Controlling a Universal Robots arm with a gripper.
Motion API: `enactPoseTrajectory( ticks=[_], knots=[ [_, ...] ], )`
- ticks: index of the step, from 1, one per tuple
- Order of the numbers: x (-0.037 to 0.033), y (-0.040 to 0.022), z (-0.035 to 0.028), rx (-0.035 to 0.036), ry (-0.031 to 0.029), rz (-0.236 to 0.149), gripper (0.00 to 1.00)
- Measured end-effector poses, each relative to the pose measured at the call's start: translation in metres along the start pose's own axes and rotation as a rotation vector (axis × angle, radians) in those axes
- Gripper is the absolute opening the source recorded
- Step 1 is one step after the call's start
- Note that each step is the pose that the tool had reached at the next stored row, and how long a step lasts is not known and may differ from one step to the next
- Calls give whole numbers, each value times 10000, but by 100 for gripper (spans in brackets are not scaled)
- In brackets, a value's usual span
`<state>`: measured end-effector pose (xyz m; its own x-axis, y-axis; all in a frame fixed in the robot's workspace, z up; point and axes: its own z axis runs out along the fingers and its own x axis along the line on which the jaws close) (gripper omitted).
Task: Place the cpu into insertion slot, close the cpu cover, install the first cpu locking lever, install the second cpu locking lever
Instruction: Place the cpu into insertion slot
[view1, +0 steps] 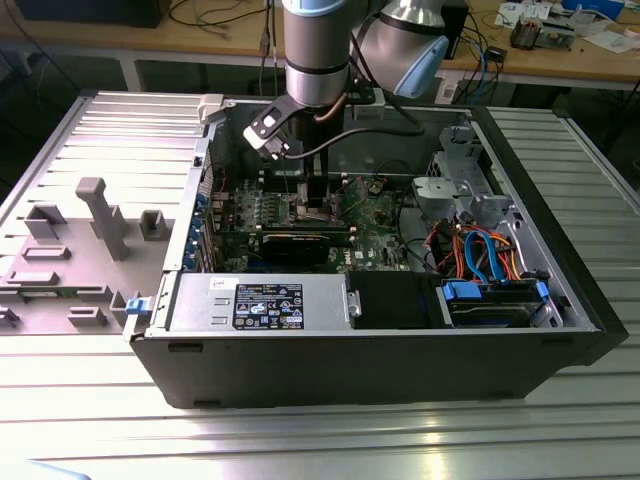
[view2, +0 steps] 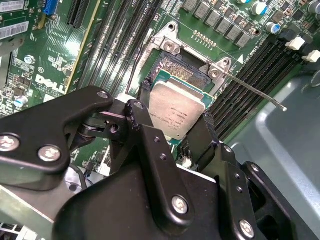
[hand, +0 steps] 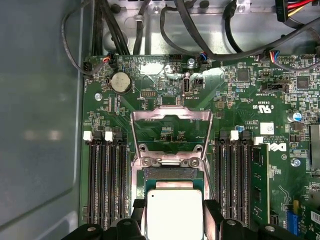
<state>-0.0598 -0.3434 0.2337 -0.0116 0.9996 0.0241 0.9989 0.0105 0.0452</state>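
Observation:
My gripper (view2: 176, 117) (hand: 175, 220) is shut on the cpu (view2: 175, 102) (hand: 175, 210), a flat silver-grey square held by two opposite edges between the black fingers (view2: 142, 95). The chip hangs low over the insertion slot (hand: 170, 173) (view2: 182, 70), covering most of it; a strip of dark socket shows past its far edge. The cpu cover (hand: 170, 116), a silver frame with a square window, is swung open away from the socket on the green motherboard (hand: 240, 100). One thin locking lever (view2: 252, 92) sticks out unlatched beside the socket. In the exterior view the arm (view1: 315, 60) reaches down into the open computer case (view1: 380, 330).
Long black memory slots (hand: 102, 185) (hand: 235, 185) flank the socket on both sides. Cables (hand: 165, 25) run along the case wall beyond the board. A power supply (view1: 265, 302) and a drive cage (view1: 495, 300) fill the case's near side. Grey fixtures (view1: 100, 215) stand at the exterior view's left.

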Motion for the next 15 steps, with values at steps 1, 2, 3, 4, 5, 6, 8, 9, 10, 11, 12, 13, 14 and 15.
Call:
enactPoseTrajectory(
  ticks=[1,2,3,4,5,6,8,9,10,11,12,13,14,15],
  knots=[
    [0,0,1,-2,2,0,54],
    [0,0,1,-1,2,1,54],
    [0,0,3,-2,3,0,54],
    [1,0,9,-4,6,0,54],
    [0,-1,19,-2,3,0,54],
    [0,-1,29,-2,2,0,54],
    [-1,-2,51,-1,2,0,54],
    [-1,-3,60,-2,3,0,54],
    [-1,-3,76,-2,4,0,54],
    [-1,-4,86,-2,2,0,54],
    [-1,-4,97,-2,2,1,54],
    [-2,-5,105,-1,2,0,54],
    [-2,-5,113,-2,3,0,54],
    [-2,-5,119,-2,3,0,54]
  ],
)
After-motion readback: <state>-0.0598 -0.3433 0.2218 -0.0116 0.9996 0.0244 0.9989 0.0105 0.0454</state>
